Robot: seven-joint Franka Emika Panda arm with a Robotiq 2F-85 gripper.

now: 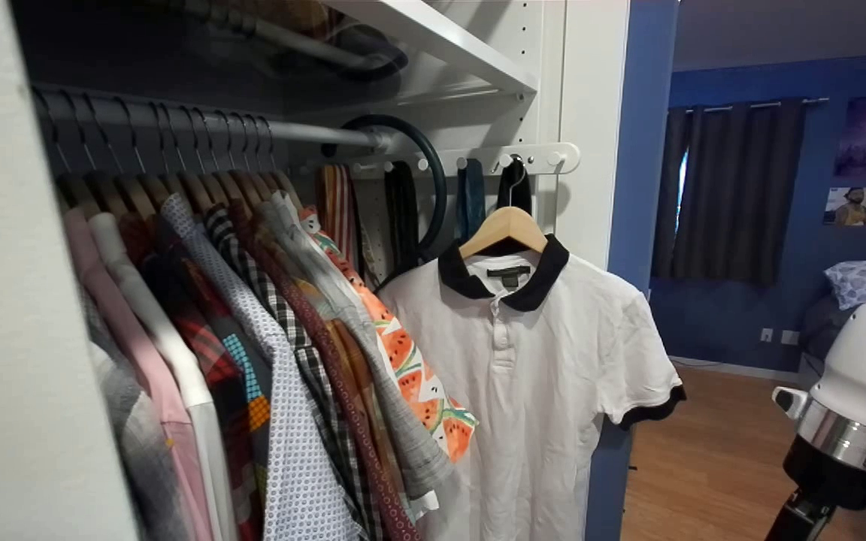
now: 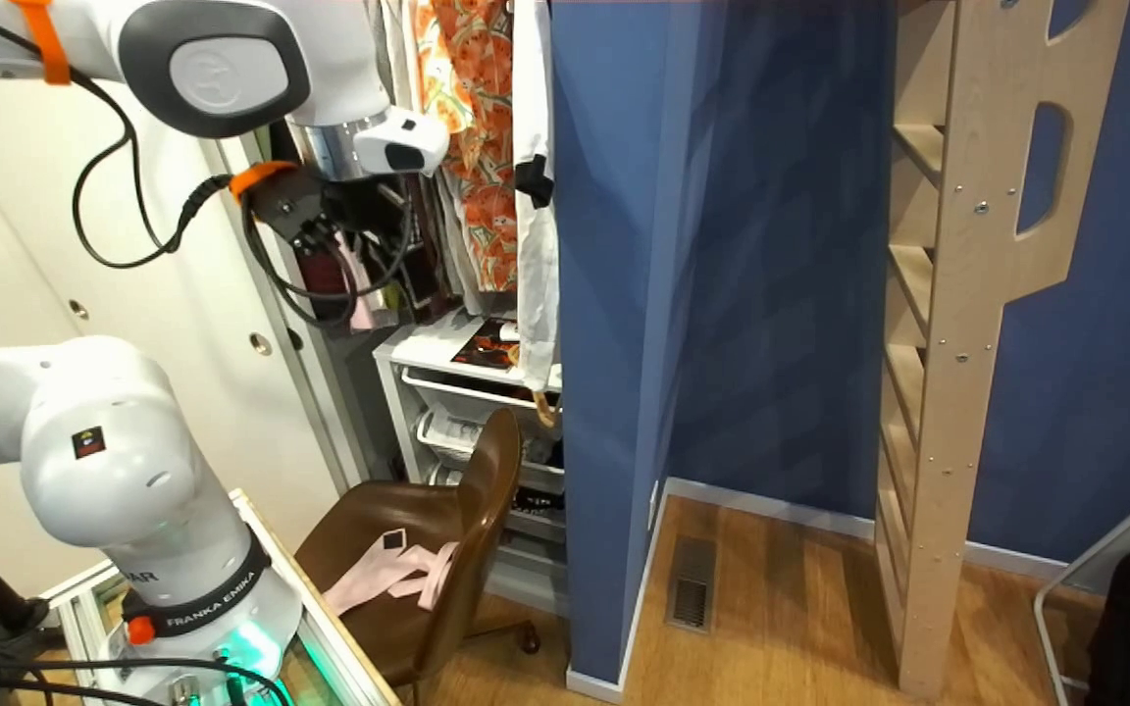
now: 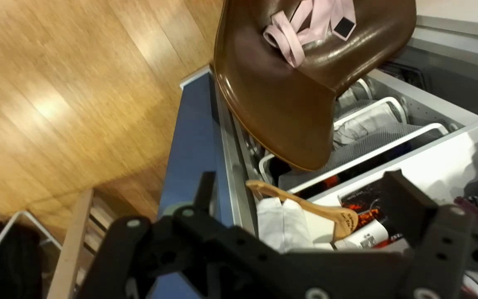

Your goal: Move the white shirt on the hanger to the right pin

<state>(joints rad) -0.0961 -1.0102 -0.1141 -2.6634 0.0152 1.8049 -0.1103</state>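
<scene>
A white shirt (image 1: pixel 523 376) hangs on a wooden hanger (image 1: pixel 508 228) from the second peg (image 1: pixel 505 160) from the right of a rack (image 1: pixel 568 156), its hem near the front edge of a cabinet top (image 2: pixel 426 343). Well apart, a gripper (image 3: pixel 300 178) hovers, fingers (image 3: pixel 407 195) spread wide.

Glare whitens the floor (image 3: pixel 50 104) left of the brown chair (image 3: pixel 280 99) in the wrist view; below it in frame, the jaws look blurred. In an exterior view, green light (image 2: pixel 256 635) glows left of the chair; shadow dims the blue wall (image 2: pixel 796 255) rightward.
</scene>
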